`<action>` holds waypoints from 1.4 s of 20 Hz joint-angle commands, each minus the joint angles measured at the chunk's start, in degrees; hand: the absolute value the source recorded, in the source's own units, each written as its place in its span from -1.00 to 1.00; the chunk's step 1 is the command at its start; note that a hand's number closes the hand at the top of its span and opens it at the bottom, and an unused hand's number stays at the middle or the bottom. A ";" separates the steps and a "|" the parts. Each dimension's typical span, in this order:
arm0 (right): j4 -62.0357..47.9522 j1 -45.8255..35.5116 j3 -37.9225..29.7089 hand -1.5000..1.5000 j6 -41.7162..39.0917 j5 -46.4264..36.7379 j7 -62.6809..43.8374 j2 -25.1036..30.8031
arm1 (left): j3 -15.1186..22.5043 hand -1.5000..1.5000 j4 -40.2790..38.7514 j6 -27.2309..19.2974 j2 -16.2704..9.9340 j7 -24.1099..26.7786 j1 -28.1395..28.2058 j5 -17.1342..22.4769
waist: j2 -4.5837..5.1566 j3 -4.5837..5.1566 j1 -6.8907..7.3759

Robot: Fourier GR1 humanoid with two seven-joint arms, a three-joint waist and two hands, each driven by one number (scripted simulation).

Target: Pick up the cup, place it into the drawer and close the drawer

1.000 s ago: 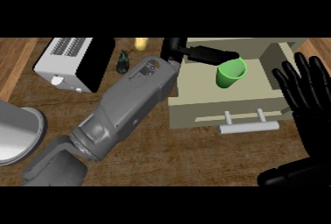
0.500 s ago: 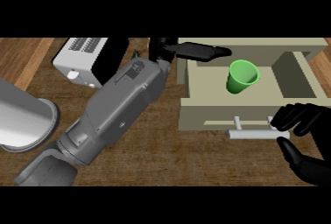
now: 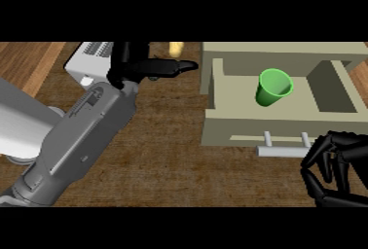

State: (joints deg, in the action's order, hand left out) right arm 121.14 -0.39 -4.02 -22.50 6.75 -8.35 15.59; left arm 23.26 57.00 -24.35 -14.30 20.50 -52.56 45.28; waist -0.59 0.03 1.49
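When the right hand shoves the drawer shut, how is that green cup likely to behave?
The green cup stands tilted in the open drawer, so it may tip. Being tall, narrow and thin-walled, it probably is light and slides or rolls easily. The right hand is at the handle.

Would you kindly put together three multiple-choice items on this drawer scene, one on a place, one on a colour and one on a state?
1. Where is the cup?
A. Inside the open drawer
B. On the wooden counter beside the toaster
C. Held in the left hand

2. What colour is the cup?
A. Red
B. Green
C. White

3. How is the right hand placed?
A. Flat and open at the view's top edge
B. Wrapped round the cup
C. Fingers curled by the right end of the drawer handle

Answers:
1 A, the cup stands in the drawer's middle compartment.
2 B, its wall and rim are bright green.
3 C, the black fingers bend toward the grey bar at the drawer's front.
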 commanded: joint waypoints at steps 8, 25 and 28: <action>-10.49 -5.23 7.72 1.00 2.99 -19.58 4.31 -0.81 | -2.46 -1.00 23.37 3.50 -10.39 -2.46 24.05 1.09 | 0.40 -0.02 0.51; -37.48 -13.14 17.30 -1.00 13.01 -48.76 17.49 -1.61 | -14.51 -1.00 27.30 19.68 -17.04 0.21 42.26 2.04 | 0.66 -0.02 -1.12; -48.14 -15.78 17.78 -1.00 17.86 -53.29 22.35 -1.39 | -13.07 -1.00 28.16 19.66 -15.58 1.35 43.71 0.35 | 0.77 -0.04 -0.93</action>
State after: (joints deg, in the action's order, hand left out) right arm 82.05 -13.70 13.02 -8.71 -42.08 10.95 15.37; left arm 9.99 86.79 -6.03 -32.40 19.80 -10.17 48.11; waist 0.07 -0.01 0.92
